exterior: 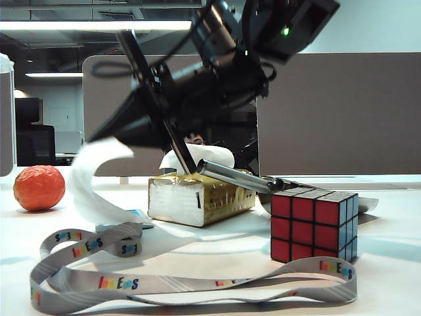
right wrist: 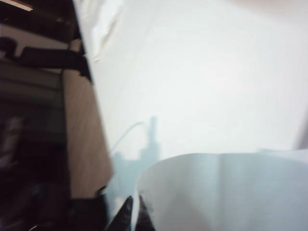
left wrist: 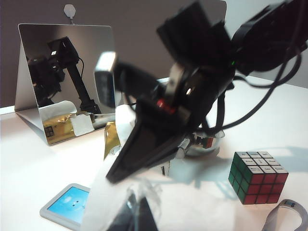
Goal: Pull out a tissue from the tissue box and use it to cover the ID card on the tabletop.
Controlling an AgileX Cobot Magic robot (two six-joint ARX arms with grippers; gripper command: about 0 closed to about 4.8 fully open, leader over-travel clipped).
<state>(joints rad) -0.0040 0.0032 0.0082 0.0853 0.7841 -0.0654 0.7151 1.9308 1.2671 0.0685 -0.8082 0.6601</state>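
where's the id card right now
In the left wrist view the ID card lies flat on the tabletop, face still uncovered, beside the tissue hanging from the shut right gripper.

a red-and-blue rubik's cube [exterior: 314, 225] stands on the white desk toward the right of the exterior view, one red face toward the camera and a blue face turned to the right; in the left wrist view its top shows white squares. a grey lanyard strap [exterior: 191, 283] with rainbow letters lies in loose loops across the front of the desk, one end passing just in front of the cube. an orange ball [exterior: 39, 187] with a crinkled skin rests at the far left, well apart from the cube. a small tilted mirror [left wrist: 65, 79] stands at the back of the desk against a grey-brown partition [exterior: 339, 112].
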